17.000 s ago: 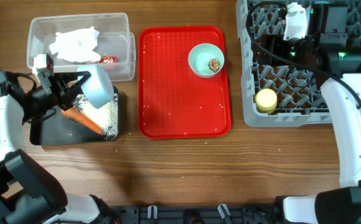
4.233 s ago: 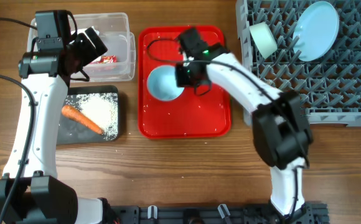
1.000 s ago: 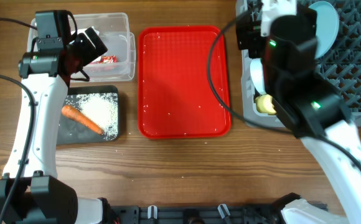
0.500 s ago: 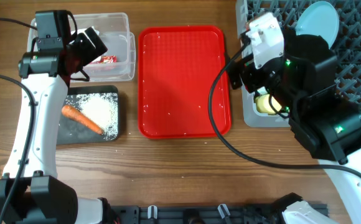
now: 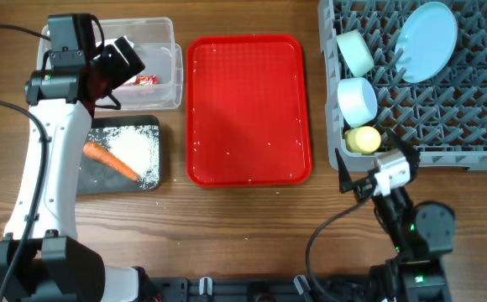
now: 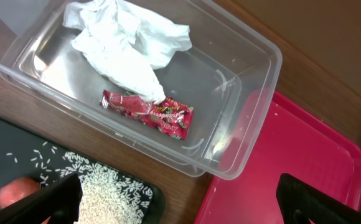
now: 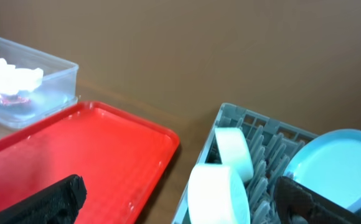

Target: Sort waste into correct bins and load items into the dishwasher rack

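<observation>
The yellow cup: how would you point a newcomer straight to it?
Find the big grey dishwasher rack at the table's right. Down its left edge sit a mint green bowl, a whitish bowl, then the yellow cup at the front corner. It is the smallest of the three and the only yellow piece.

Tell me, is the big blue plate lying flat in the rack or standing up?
Standing on edge, leaning. The light-blue plate sits propped among the pegs of the grey rack, its face tilted, not flat.

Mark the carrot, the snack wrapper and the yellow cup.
carrot [image 5: 109, 161], overhead view, middle of its body.
snack wrapper [image 6: 148, 113], left wrist view, centre of the foil.
yellow cup [image 5: 363, 139], overhead view, its side wall.
</observation>
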You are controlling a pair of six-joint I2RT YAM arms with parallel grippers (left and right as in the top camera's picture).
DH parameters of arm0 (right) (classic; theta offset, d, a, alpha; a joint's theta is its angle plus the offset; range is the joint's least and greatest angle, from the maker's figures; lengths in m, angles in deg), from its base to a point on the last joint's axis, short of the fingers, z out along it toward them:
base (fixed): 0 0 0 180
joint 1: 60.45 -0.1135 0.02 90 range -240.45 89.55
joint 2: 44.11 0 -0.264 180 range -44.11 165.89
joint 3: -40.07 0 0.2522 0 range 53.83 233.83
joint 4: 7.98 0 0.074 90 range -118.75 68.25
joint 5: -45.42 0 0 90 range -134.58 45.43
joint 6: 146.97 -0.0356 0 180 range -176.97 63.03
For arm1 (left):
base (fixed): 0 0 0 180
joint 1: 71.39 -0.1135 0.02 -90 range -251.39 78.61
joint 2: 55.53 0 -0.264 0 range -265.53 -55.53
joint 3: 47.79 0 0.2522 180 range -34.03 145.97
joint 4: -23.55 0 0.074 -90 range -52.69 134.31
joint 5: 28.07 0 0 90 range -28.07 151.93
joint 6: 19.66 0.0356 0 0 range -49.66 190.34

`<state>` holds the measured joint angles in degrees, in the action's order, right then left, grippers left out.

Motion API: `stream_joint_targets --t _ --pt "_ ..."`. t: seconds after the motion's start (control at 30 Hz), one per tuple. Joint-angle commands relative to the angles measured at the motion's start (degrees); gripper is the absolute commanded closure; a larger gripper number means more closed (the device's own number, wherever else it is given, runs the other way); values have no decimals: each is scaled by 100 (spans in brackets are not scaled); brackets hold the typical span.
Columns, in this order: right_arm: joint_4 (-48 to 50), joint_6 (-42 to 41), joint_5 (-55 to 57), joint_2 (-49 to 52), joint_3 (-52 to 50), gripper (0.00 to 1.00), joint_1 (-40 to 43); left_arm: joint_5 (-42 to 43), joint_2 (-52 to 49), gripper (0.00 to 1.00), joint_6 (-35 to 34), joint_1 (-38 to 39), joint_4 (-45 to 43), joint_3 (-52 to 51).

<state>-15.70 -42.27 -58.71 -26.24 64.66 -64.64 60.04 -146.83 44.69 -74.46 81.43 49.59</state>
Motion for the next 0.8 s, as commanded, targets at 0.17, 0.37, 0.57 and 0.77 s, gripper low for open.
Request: stream_joint_targets --t 0.17,0.37,0.57,0.77 --pt "26 31 11 -1543 -1054 0 31 -76 -33 0 -33 -22 0 -4" --pt "-483 24 11 -1770 -1054 0 28 -76 -33 0 -33 -22 0 -4" --pt "-483 26 11 -1766 -1054 0 28 -76 -33 0 -31 -22 0 -4" --pt "-483 26 11 -1766 -1054 0 28 -76 -33 0 -33 -22 0 -4"
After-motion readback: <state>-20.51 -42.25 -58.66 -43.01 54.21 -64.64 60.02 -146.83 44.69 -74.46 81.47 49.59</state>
